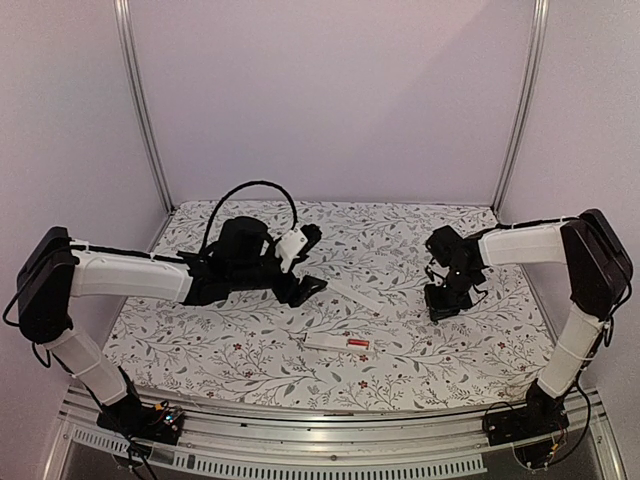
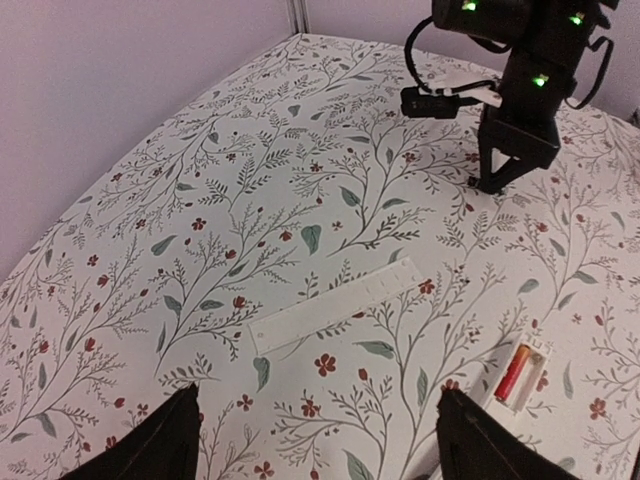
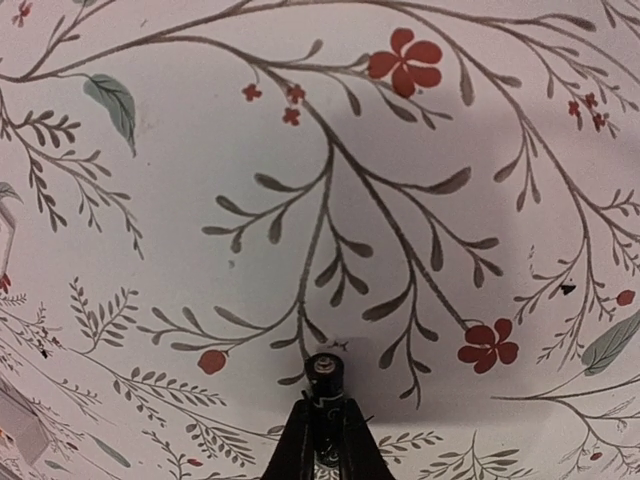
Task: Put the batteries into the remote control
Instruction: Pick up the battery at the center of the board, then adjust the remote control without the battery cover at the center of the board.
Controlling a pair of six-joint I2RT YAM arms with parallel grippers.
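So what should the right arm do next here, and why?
Probably lift the right end effector straight up off the cloth. Its fingers look closed on a small black-ended battery there, while the remote control lies to its left with one red battery seated and the slot beside it seemingly free.

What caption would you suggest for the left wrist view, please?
Open left gripper hovers over the cover strip; remote control holds one battery; right gripper beyond.
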